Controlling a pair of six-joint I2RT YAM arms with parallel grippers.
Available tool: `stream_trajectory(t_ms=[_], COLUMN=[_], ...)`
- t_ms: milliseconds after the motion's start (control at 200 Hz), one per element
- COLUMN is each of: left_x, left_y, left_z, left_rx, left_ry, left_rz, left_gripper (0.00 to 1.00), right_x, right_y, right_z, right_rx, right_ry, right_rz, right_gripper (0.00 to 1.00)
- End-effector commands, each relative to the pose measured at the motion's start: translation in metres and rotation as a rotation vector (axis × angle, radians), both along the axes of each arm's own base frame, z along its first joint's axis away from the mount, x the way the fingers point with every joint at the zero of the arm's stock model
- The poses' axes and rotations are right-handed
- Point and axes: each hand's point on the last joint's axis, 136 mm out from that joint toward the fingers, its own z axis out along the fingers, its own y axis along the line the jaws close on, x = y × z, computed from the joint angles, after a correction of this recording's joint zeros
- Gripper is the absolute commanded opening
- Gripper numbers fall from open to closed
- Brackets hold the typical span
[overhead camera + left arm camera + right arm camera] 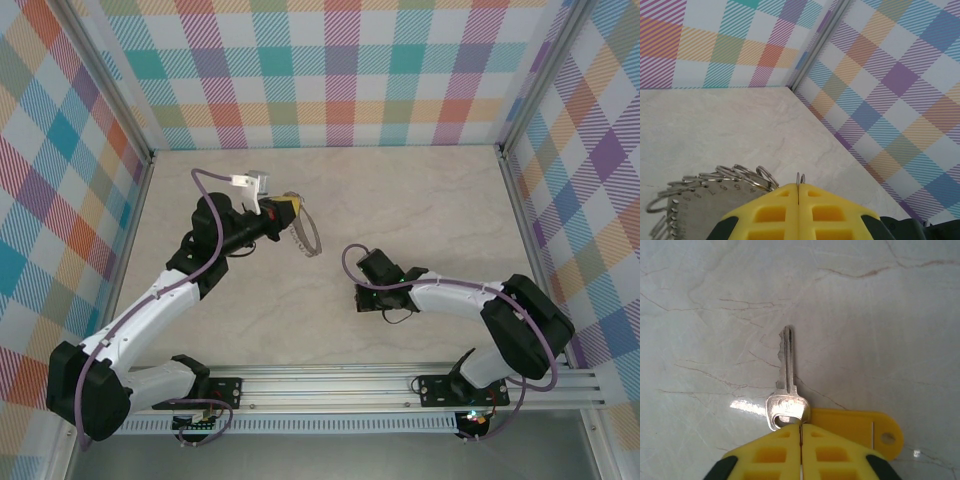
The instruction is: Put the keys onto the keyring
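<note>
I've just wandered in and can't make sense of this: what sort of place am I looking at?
Probably a robot test cell in a lab: a marble-look table boxed in by plaid walls, with a left arm and right arm bolted to a metal rail, one holding a key.

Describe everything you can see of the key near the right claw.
The key is small, silver metal, with a rounded head and a grooved blade pointing away from the right claw. It lies flat over the pale table. The shut claw tips cover the head's lower edge, seemingly pinching it. A yellow tag with a hole sits beside the head.
</note>
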Motion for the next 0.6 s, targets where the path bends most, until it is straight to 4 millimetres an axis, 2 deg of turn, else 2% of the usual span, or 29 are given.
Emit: stream_trajectory(t_ms=[0,190,320,500,595], left_x=[0.000,-0.002,-0.007,-0.009,-0.014], left_y=[0.000,0.000,0.000,0.015,0.012], left_z=[0.012,0.010,0.015,0.022,0.027], left_rx=[-0.033,-0.033,-0.035,-0.021,-0.004], left_ry=[-0.051,-0.046,-0.047,-0.043,-0.078], left_rz=[-0.017,-0.022,-0.038,0.042,0.008], left_gripper=[0.00,0.00,0.00,0.00,0.00], right_x=[0.007,0.012,0.016,0.020,0.021], right_y=[-0.002,-0.007,-0.008,-0.006,-0.006], right_z=[0.012,0.041,0.076,0.125,0.147], right_rx=[0.005,0.090,0.210,0.385,0.469], right_ry=[-0.030,-0.075,-0.130,-0.228,-0.268], right_rz=[-0.007,-0.030,-0.030,0.022,0.043], right_gripper=[0.00,0.00,0.00,0.00,0.00])
